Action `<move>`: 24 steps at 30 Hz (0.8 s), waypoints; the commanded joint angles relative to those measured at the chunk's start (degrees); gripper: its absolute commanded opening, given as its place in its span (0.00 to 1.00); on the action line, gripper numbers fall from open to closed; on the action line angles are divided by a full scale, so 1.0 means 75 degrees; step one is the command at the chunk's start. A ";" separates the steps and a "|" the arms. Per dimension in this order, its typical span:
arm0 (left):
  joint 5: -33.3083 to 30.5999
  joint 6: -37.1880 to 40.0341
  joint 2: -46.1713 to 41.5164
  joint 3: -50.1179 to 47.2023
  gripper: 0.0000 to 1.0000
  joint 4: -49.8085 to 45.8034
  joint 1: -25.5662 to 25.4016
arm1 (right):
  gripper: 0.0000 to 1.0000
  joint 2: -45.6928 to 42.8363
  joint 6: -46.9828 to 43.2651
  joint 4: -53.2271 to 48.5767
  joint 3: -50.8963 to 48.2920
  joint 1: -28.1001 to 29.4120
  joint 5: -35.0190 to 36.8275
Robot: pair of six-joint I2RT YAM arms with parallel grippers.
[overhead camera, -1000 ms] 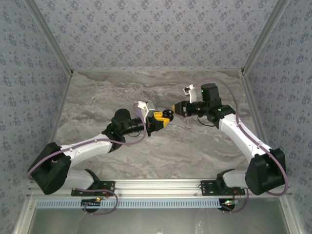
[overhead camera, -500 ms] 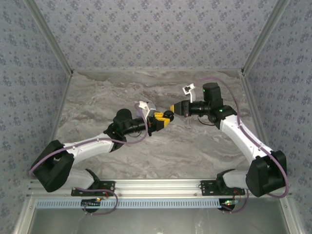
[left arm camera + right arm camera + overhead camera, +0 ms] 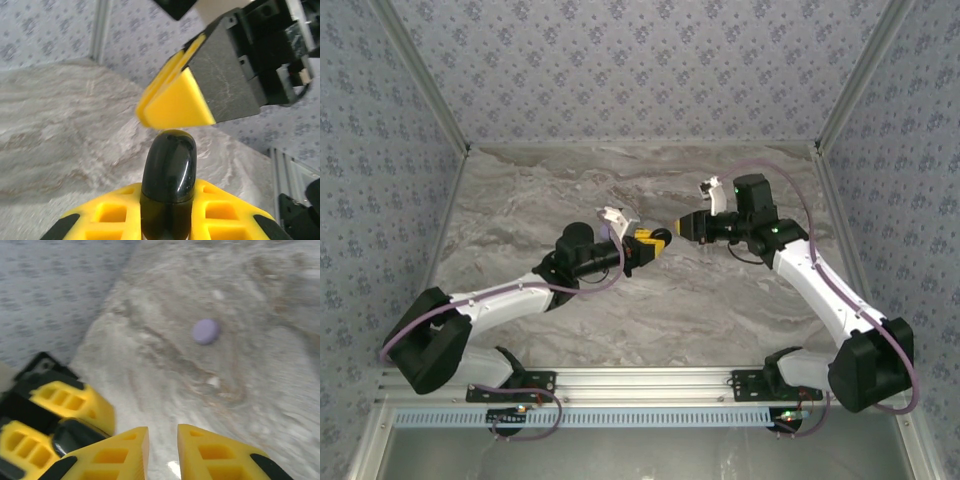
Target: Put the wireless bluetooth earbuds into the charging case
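Your left claw is clenched on the black case. Its long axis points at your right claw just beyond the case, grip unclear. Open bench lies under the case.

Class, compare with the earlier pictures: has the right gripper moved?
Yes. The right gripper has drawn back slightly rightward, toward the right wall, away from the left gripper.

Marble tabletop, sm. purple disc, patterned walls
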 commanded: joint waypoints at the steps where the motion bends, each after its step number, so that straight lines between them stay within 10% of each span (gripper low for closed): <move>1: -0.0967 0.0084 0.0110 0.0558 0.17 -0.1039 0.0046 | 0.25 -0.0161 -0.0051 -0.0847 0.0208 -0.0001 0.2137; 12: -0.2240 -0.0436 0.1122 0.1500 0.20 -0.2923 0.0182 | 0.25 -0.0114 -0.0003 -0.1193 -0.0062 -0.0109 0.3202; 24: -0.0855 -0.1880 0.3488 0.3692 0.23 -0.5402 0.0887 | 0.25 -0.0118 -0.0039 -0.1260 -0.0137 -0.0175 0.3158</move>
